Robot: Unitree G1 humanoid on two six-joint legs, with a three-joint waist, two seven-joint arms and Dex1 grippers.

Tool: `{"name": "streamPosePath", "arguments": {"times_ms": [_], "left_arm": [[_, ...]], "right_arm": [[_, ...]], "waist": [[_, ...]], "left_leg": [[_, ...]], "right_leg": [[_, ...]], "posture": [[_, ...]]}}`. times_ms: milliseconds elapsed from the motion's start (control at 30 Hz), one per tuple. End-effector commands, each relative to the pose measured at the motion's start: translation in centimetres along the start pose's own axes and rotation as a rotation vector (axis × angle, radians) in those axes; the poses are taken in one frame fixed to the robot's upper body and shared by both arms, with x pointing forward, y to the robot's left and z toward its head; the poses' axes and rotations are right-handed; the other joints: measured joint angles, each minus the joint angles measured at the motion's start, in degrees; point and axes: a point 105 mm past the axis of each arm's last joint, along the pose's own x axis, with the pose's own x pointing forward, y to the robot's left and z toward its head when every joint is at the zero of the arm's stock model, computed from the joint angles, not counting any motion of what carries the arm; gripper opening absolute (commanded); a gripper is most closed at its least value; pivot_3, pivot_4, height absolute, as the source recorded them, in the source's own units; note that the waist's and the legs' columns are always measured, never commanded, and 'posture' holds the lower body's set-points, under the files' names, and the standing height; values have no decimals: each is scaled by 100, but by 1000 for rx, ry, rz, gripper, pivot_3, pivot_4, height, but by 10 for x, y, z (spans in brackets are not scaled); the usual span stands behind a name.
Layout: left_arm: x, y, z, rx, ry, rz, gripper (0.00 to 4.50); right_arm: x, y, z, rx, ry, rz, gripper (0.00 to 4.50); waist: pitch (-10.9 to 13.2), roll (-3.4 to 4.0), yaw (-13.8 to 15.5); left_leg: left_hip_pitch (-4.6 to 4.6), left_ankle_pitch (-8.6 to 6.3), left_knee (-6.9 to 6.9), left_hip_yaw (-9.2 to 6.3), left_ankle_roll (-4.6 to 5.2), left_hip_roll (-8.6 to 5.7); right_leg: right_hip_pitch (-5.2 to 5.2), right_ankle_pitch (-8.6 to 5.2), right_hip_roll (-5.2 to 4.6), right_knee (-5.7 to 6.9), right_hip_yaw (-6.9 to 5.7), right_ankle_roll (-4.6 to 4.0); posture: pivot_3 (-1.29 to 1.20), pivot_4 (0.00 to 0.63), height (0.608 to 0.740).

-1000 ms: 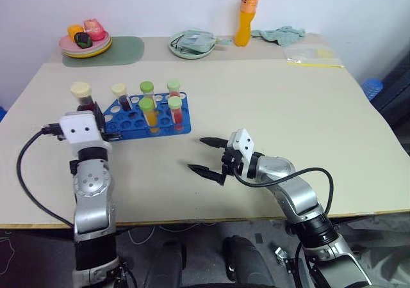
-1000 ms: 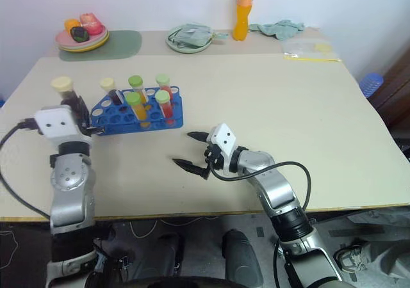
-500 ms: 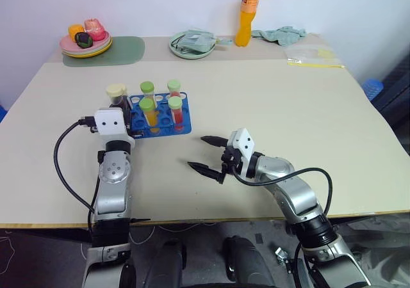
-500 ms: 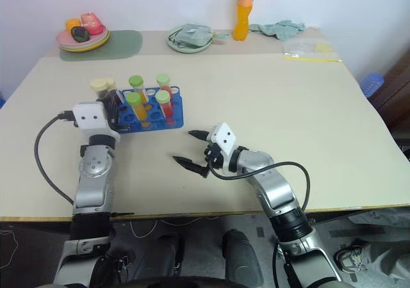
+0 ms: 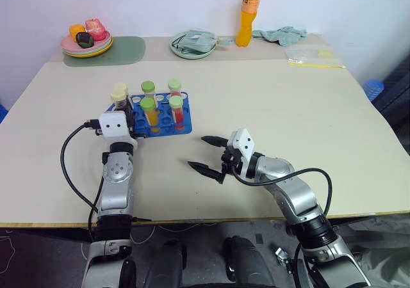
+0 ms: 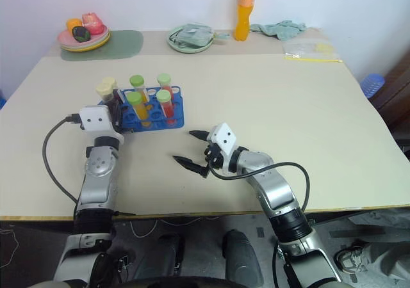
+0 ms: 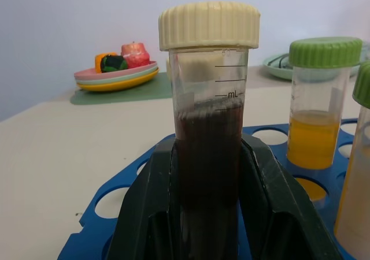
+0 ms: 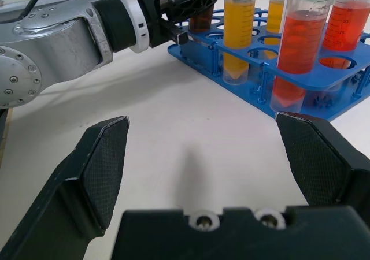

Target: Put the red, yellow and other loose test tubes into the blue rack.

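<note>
Two arms reach over the counter [image 5: 269,102]. My left end effector [image 7: 208,214] is clamped on the dark maroon test tube [image 7: 209,127], cream cap up, held upright at the left end of the blue rack [image 5: 168,127]. My right end effector [image 5: 208,155] hovers over bare counter nearer me than the rack, pointing toward my left, its fingers spread fully apart with nothing between them. The counter is beige and meets a pale wall. In the rack stand four green-capped tubes [image 5: 148,109], orange or red liquid inside. At the far edge sit a plate of toy food [image 5: 86,38] on a green mat [image 5: 125,49] and an orange drink bottle [image 5: 245,13].
</note>
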Motion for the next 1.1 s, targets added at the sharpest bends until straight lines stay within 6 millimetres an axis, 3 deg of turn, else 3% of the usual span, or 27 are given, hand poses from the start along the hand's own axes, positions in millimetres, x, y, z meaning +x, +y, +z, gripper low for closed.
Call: {"name": "streamPosePath", "arguments": {"times_ms": [33, 167, 400, 500, 633, 767, 933, 1100], "left_arm": [[-1, -2, 7, -40, -38, -5, 1807], [-16, 14, 19, -62, -73, 18, 3628], [-76, 65, 46, 3, -27, -103, 3628], [-97, 76, 43, 81, 72, -171, 3628], [-123, 110, 25, 166, 258, -242, 3628], [-120, 125, 28, 197, 264, -208, 3628], [-121, 121, 25, 187, 269, -208, 3628], [-121, 114, 21, 165, 271, -193, 3628]], "right_arm": [[-2, 0, 11, -28, -42, -3, 4500], [-7, -4, 16, -43, -46, -1, 4500], [-36, -29, 20, -70, 2, -30, 4500], [-53, -45, 19, -80, 35, -67, 4500], [-73, -72, 15, -92, 85, -160, 4500], [-82, -87, 16, -97, 92, -195, 4500], [-86, -89, 9, -105, 105, -201, 4500], [-76, -84, 9, -100, 87, -188, 4500]], "waist": [[0, 0, -2], [0, 0, -38], [0, 2, -47], [1, 5, -3], [0, 5, -26], [2, 9, -27], [2, 8, -34], [1, 9, -41]], "left_leg": [[0, 0, 0, -1, 0, 0], [0, 0, -1, 1, 0, 1], [0, 0, -12, 4, 0, 9], [1, -1, -12, 6, 1, 7], [4, -1, -11, 10, 2, 6], [6, -1, -12, 9, 2, 9], [6, -2, -12, 10, 4, 9], [6, -3, -13, 9, 4, 11]], "right_leg": [[0, 0, 0, 0, 0, 0], [-1, 0, 0, -1, 1, 0], [-8, -2, 2, -3, 5, -3], [-1, -3, 1, -11, 4, -4], [8, -4, 2, -15, 3, -5], [8, -6, 5, -15, 2, -9], [9, -4, 3, -16, 3, -5], [8, -4, 3, -15, 3, -6]], "posture": [[0, 150, 740], [0, 150, 740], [0, 150, 740], [0, 150, 740], [0, 150, 740], [0, 150, 740], [0, 150, 740], [0, 150, 740]]}}
